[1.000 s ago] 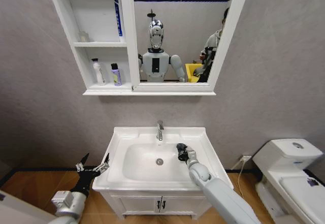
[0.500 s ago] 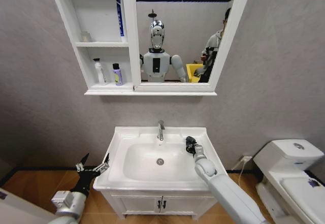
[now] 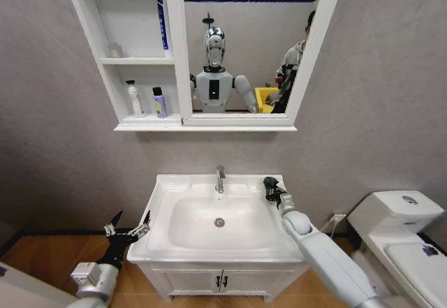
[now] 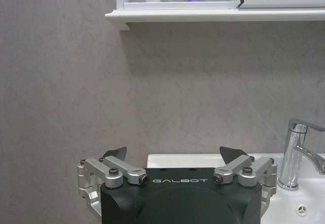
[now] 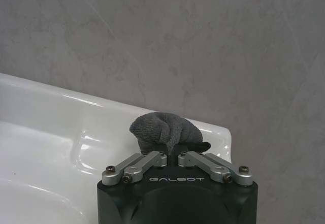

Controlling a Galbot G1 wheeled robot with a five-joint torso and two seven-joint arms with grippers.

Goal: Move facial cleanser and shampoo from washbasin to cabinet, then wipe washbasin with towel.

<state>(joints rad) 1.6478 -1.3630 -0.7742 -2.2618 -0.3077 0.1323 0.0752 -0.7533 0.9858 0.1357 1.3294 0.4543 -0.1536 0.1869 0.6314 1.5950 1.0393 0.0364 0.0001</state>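
The white washbasin (image 3: 167,195) with its chrome tap (image 3: 220,179) stands below the cabinet (image 3: 91,35) and mirror. On the cabinet's lowest shelf stand a white bottle (image 3: 134,98) and a purple bottle (image 3: 160,103). My right gripper (image 3: 271,186) is over the basin's back right corner, shut on the dark towel (image 5: 165,130), which bulges from between the fingers above the rim (image 5: 61,107). My left gripper (image 3: 128,228) hangs open left of the basin, level with its front edge, holding nothing; its fingertips (image 4: 116,153) are spread wide.
A white toilet (image 3: 401,242) stands to the right. A low two-door vanity (image 3: 220,280) sits under the basin. The grey wall (image 3: 363,112) is close behind. A person shows in the mirror's reflection.
My right gripper has carried the towel from inside the bowl's right side up and back to the basin's back right corner. The left arm has not moved.
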